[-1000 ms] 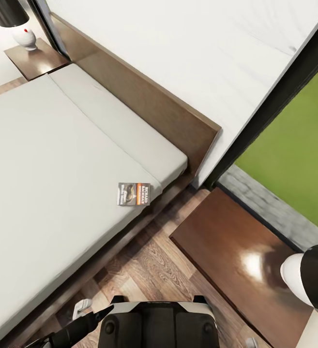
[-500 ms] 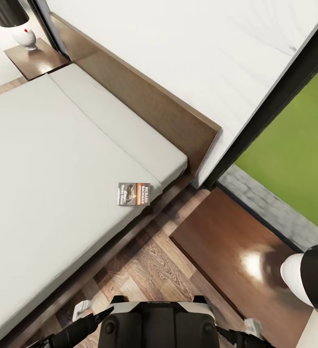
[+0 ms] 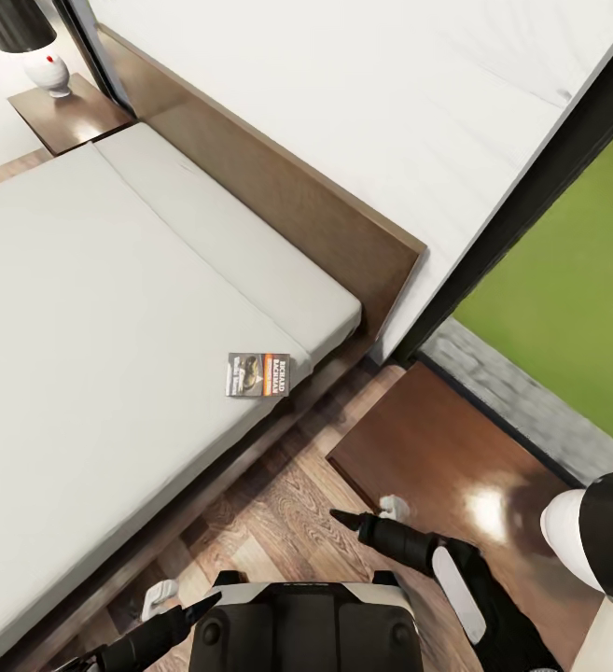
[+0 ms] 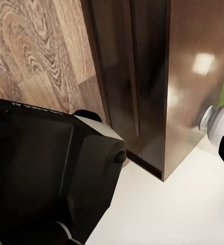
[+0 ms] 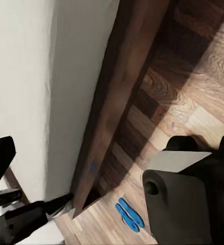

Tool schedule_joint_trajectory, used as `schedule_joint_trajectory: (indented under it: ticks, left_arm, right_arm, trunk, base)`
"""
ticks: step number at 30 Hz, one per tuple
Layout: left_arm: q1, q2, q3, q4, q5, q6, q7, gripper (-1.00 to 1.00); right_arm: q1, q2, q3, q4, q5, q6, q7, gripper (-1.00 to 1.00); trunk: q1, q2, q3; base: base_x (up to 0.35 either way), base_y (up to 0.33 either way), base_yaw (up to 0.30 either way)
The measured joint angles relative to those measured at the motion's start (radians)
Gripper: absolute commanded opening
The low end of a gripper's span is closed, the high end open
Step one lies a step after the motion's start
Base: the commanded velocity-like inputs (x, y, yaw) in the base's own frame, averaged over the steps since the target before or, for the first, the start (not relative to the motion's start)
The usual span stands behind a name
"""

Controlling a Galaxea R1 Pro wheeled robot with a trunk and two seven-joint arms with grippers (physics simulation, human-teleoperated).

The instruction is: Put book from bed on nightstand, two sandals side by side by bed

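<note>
The book (image 3: 258,374) lies flat on the grey mattress near the edge of the bed (image 3: 110,308). Right of it stands the near nightstand (image 3: 437,467), glossy dark brown. My right gripper (image 3: 367,511) hovers over the floor beside that nightstand, below the book. In the right wrist view its dark fingers (image 5: 30,219) stand apart with nothing between them. The two blue sandals (image 5: 129,214) lie close together on the floor by the corner of the bed frame (image 5: 107,122). My left gripper (image 3: 180,597) is low beside my base, its jaws unclear.
A lamp (image 3: 595,532) stands on the near nightstand. A second nightstand (image 3: 68,117) with a white lamp base (image 3: 47,73) is at the far side of the headboard (image 3: 287,201). A window (image 3: 567,280) shows grass. Wood floor (image 3: 297,504) runs between bed and nightstand.
My right arm has risen from the bottom edge into the head view, up over the floor beside the near nightstand. Book, bed and left arm are unchanged.
</note>
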Motion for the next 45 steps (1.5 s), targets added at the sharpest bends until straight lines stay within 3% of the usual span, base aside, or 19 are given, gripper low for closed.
schedule_joint_trajectory:
  ticks: [3,6,8,12,16,19,21,23,24,26,30,34,37,45]
  left_arm:
    - [0.000,-0.017,0.001,0.000,-0.001,0.000,0.000,1.00]
    - [0.000,-0.023,0.001,0.000,-0.001,-0.001,0.001,1.00]
    - [0.000,-0.024,0.001,0.000,-0.002,-0.001,0.001,1.00]
    - [0.000,-0.024,0.001,0.000,-0.002,-0.001,0.002,1.00]
    - [0.000,-0.025,0.001,0.000,-0.002,-0.002,0.003,1.00]
    - [0.000,-0.025,0.001,0.000,-0.001,-0.002,0.004,1.00]
    - [0.000,-0.026,0.001,0.000,-0.002,-0.002,0.004,1.00]
    - [0.000,-0.026,0.001,0.000,-0.002,-0.002,0.004,1.00]
    - [0.000,-0.026,0.001,0.000,-0.002,-0.002,0.004,1.00]
    - [0.000,-0.026,0.001,0.000,-0.002,-0.002,0.004,1.00]
    - [0.000,-0.029,0.001,0.000,-0.001,-0.002,0.004,1.00]
    - [0.000,-0.030,0.001,0.000,-0.001,-0.001,0.004,1.00]
    - [0.000,-0.031,0.001,0.000,-0.001,-0.002,0.004,1.00]
    - [0.000,-0.031,0.001,0.000,-0.001,-0.002,0.005,1.00]
  right_arm:
    - [-0.003,0.058,0.000,-0.022,-0.010,-0.021,-0.061,1.00]
    - [-0.053,0.080,0.000,-0.028,-0.097,-0.079,-0.078,1.00]
    - [-0.081,0.086,0.004,-0.028,-0.182,-0.188,-0.083,1.00]
    - [-0.092,0.090,0.007,0.001,-0.223,-0.398,-0.087,1.00]
    - [-0.096,0.097,0.010,0.083,-0.239,-0.507,-0.089,1.00]
    - [-0.096,0.099,0.009,0.104,-0.257,-0.523,-0.089,1.00]
    - [-0.096,0.099,0.009,0.109,-0.315,-0.526,-0.088,1.00]
    - [-0.096,0.099,0.009,0.111,-0.430,-0.526,-0.085,1.00]
    - [-0.096,0.099,0.010,0.111,-0.466,-0.523,-0.083,1.00]
    - [-0.097,0.099,0.012,0.112,-0.497,-0.519,-0.081,1.00]
    - [-0.097,0.100,0.021,0.107,-0.523,-0.513,-0.071,1.00]
    - [-0.096,0.100,0.095,0.101,-0.533,-0.512,0.013,1.00]
    - [-0.096,0.100,0.126,0.101,-0.536,-0.511,0.050,1.00]
    - [-0.096,0.100,0.137,0.102,-0.538,-0.514,0.062,1.00]
  trunk:
    - [0.000,0.000,0.000]
    - [0.000,0.000,0.000]
    - [0.000,0.000,0.000]
    - [0.000,0.000,0.000]
    - [0.000,0.000,0.000]
    - [0.000,0.000,0.000]
    - [0.000,0.000,0.000]
    - [0.000,0.000,0.000]
    - [0.000,0.000,0.000]
    - [0.000,0.000,0.000]
    - [0.000,0.000,0.000]
    - [0.000,0.000,0.000]
    - [0.000,0.000,0.000]
    - [0.000,0.000,0.000]
  base:
    - [0.000,0.000,0.000]
    - [0.000,0.000,0.000]
    - [0.000,0.000,0.000]
    - [0.000,0.000,0.000]
    - [0.000,0.000,0.000]
    - [0.000,0.000,0.000]
    - [0.000,0.000,0.000]
    - [0.000,0.000,0.000]
    - [0.000,0.000,0.000]
    - [0.000,0.000,0.000]
    - [0.000,0.000,0.000]
    - [0.000,0.000,0.000]
    - [0.000,0.000,0.000]
    - [0.000,0.000,0.000]
